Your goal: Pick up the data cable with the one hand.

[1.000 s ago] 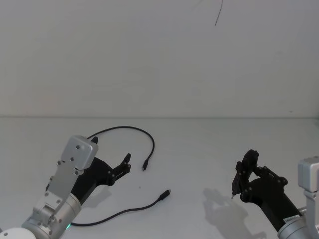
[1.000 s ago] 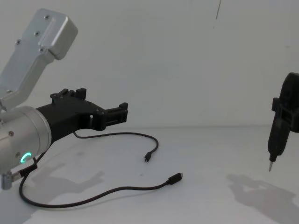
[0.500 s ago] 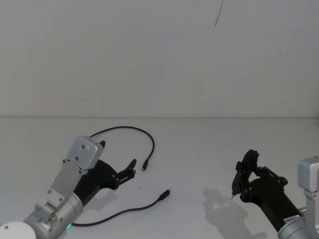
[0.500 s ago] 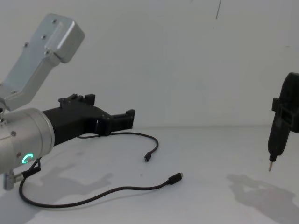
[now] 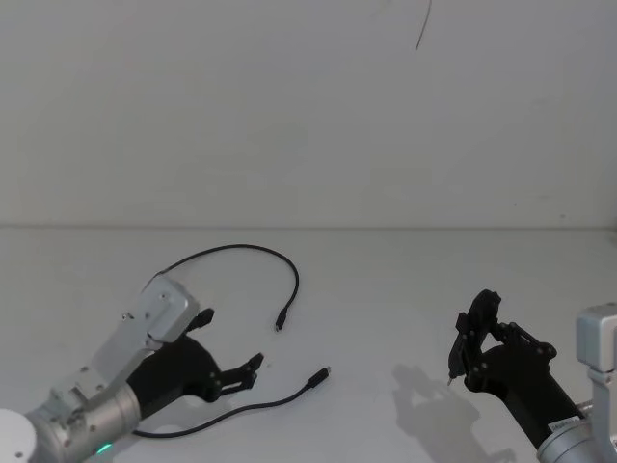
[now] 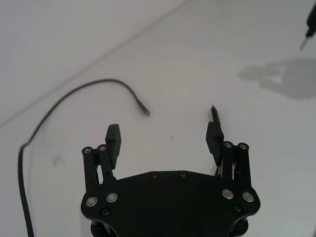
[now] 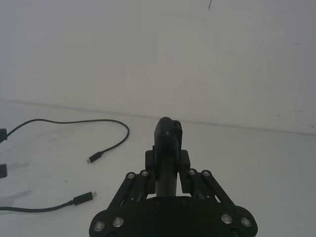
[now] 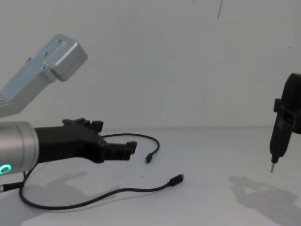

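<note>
**A:** Where is the cable?

**B:** Flat on the table (image 5: 386,280), on the robot's left half. The cable (image 5: 241,247) arcs away from the left arm, bends over and comes back to the first plug (image 5: 280,322). Its other stretch runs along the near side and ends in the second plug (image 5: 322,372), a little nearer the robot and to the right of the first. The two plugs lie apart.

**A:** And the left gripper?

**B:** The left gripper (image 5: 229,340) reaches forward low over the table, inside the loop the cable makes. Its jaws are spread wide, with nothing between them. In the left wrist view the first plug lies on the table ahead of the gap. In the head view one finger (image 5: 253,363) sits near the cable's near stretch, with bare table between them.

**A:** Is it down on the table?

**B:** In the chest view it hangs just above, with its shadow beneath it. The ring light (image 8: 4,168) on its wrist glows green.

**A:** What about the other arm?

**B:** The right gripper (image 7: 168,160) is parked on the right, well apart from the cable. Its jaws are clamped around a slim black tool (image 7: 168,136) that stands upright. The tool's thin metal tip points down and is clear of the table.
</note>
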### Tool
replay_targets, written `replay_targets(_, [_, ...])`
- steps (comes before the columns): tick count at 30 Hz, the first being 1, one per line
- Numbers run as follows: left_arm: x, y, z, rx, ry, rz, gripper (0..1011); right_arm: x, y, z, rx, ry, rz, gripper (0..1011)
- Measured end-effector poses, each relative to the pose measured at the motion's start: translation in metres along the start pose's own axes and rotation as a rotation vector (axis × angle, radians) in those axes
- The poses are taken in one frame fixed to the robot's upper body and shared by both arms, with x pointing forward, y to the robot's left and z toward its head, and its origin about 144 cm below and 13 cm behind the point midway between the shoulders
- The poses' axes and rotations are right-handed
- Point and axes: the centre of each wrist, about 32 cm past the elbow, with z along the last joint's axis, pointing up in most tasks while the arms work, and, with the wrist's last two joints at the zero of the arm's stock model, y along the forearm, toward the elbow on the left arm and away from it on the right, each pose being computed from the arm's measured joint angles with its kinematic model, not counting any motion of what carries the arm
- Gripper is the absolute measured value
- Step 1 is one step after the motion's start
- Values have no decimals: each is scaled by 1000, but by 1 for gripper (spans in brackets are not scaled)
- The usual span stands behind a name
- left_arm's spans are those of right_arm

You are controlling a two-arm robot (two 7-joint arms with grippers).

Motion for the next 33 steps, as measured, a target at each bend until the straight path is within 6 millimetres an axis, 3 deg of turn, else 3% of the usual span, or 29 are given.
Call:
replay_targets(16, [36, 9, 3, 83, 27, -119, 1000, 0, 0, 0, 0, 0, 0, 263])
replay_targets(33, [61, -2, 22, 105, 8, -290, 1000, 0, 0, 0, 0, 0, 0, 263])
